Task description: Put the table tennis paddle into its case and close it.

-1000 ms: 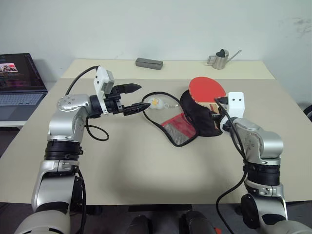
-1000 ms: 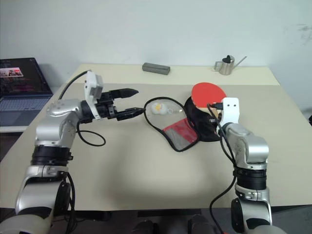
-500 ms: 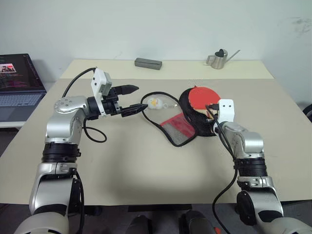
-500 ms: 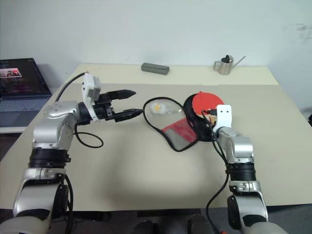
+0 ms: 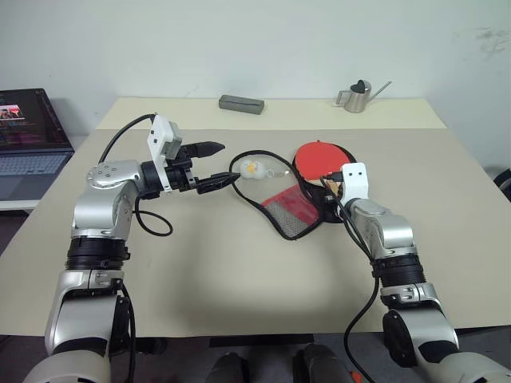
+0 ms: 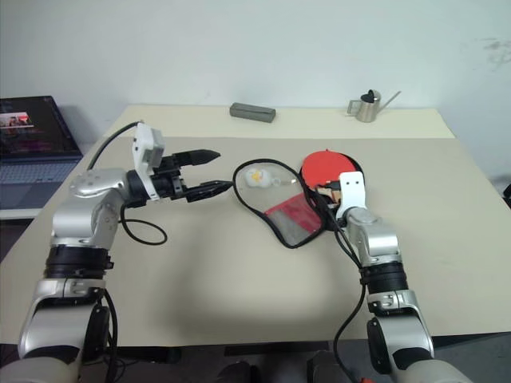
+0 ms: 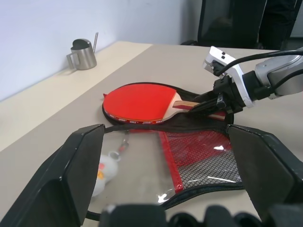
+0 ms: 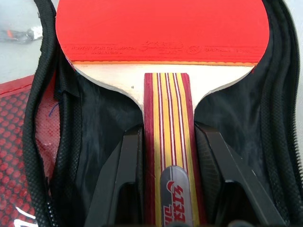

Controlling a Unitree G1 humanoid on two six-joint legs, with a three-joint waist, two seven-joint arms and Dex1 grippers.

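So we're at the "paddle goes in" step, not the zipping yet. The case [image 5: 291,209] lies flopped open on the surface [image 5: 239,271], roughly mid-width and closer to the far edge than the near one. Its mesh-pocket flap is folded out toward the left, with the black lining facing up. The table tennis paddle [image 7: 142,101] is lying on that lining, red face toward the far edge and handle pointing back at the robot, so I'd call it basically seated in the lower half.

Right tool [image 8: 166,175] is pinching the striped handle, one finger on each side, low in the case's neck. Left tool [image 5: 209,166] is spread wide, holding nothing, and hovering just beside the case's left rim near the little white-yellow zipper charm [image 5: 254,168].

Next move, I reckon: let go of the handle and slide out without dragging the paddle, then fold the flap over and get hold of the zipper. That floppy fabric could bunch up.
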